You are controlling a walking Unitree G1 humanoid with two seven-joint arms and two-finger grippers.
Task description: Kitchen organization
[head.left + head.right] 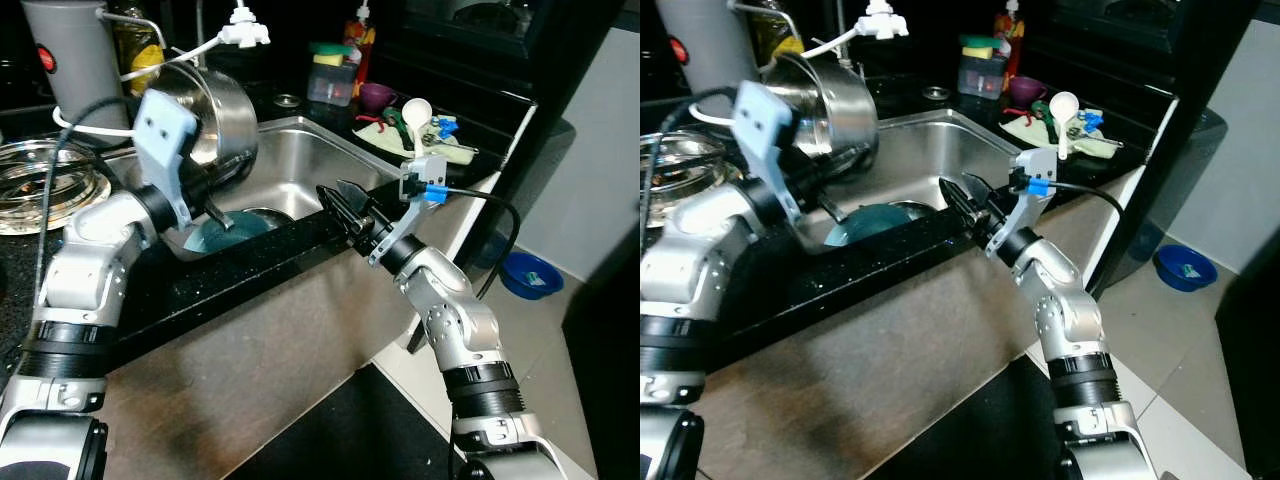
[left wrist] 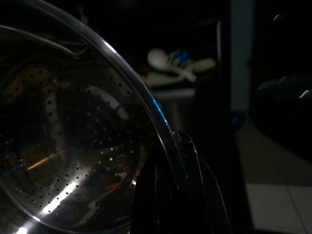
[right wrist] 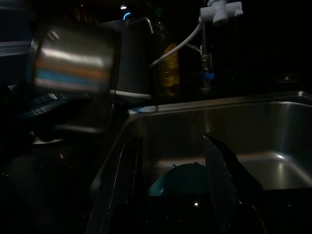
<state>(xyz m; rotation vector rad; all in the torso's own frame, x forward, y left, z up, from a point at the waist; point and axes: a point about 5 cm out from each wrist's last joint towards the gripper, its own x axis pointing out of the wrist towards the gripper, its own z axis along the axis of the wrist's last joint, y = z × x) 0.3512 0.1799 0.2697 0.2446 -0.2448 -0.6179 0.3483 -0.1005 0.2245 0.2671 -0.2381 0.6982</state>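
Observation:
A steel colander (image 1: 215, 115) with a perforated inside (image 2: 73, 146) hangs tilted over the left side of the sink (image 1: 300, 160). My left gripper (image 1: 213, 205) is shut on its lower rim, and the rim runs between the fingers (image 2: 190, 165) in the left wrist view. Below it, a teal plate (image 1: 235, 230) lies on the sink bottom. My right gripper (image 1: 335, 193) is open, its fingers (image 3: 219, 180) spread above the sink's front edge, pointing at the plate (image 3: 180, 178) with nothing between them.
A glass dish (image 1: 45, 180) and a grey cylinder appliance (image 1: 70, 60) stand on the black counter at left. A white faucet head (image 1: 245, 35) hangs behind the colander. Right of the sink lie a white spoon (image 1: 415, 115), purple cup (image 1: 377, 95) and utensils. A blue bowl (image 1: 530, 275) sits on the floor.

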